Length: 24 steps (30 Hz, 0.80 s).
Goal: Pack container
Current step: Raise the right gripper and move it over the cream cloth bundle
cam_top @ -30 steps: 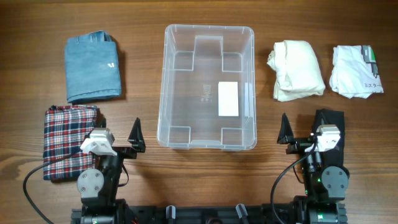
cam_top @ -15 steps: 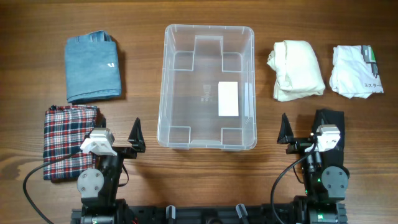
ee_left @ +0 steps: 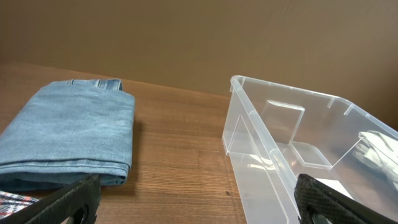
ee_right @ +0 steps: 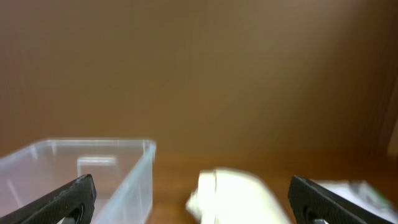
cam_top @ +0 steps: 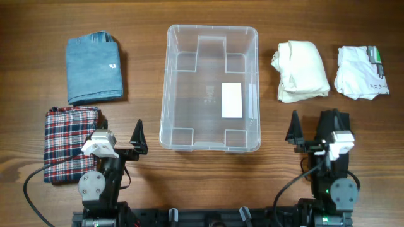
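The container, a clear plastic tub, stands at the table's middle with only a white label on its floor. My left gripper stands open near its front left corner, nothing between the fingers. In the left wrist view the container rises at the right and folded jeans lie at the left of the open gripper. My right gripper is open near the front right corner. The blurred right wrist view shows the container to the left of this gripper and a cream cloth ahead.
Folded blue jeans and a plaid cloth lie left of the tub. A cream garment and a white printed one lie to its right. A black cloth sits partly under the right arm.
The right arm has swung a little to the right and its wrist has turned. The left arm and all the clothes have stayed where they were.
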Available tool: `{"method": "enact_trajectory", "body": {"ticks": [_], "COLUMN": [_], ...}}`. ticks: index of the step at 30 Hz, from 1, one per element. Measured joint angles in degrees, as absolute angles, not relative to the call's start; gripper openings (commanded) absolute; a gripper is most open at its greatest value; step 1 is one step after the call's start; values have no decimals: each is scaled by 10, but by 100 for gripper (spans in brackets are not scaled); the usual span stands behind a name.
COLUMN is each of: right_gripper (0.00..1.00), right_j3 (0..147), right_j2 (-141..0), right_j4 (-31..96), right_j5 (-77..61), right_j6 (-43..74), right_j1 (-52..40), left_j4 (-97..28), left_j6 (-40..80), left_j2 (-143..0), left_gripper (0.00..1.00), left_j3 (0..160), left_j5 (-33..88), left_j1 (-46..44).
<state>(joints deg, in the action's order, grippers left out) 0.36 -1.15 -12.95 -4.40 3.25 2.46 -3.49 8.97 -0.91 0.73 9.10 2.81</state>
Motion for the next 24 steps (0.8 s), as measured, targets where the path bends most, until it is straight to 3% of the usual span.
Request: {"method": "enact_trajectory", "body": {"ticks": [13, 18, 24], "right_gripper": [100, 100, 100], "right_j3": [13, 106, 370], "right_j2": [-15, -88, -326], "right_j4": [-348, -286, -92], "right_j5": [-148, -164, -167], "right_j6": [46, -11, -111], "right_j1": [25, 25, 26], "left_j4": [-35, -35, -35], "left_j6": [88, 88, 88], "left_j2": [-9, -10, -11], "left_gripper": [100, 100, 100], "left_j3": [7, 7, 7], "left_j5": [91, 91, 91], "left_j1": [28, 28, 28]}}
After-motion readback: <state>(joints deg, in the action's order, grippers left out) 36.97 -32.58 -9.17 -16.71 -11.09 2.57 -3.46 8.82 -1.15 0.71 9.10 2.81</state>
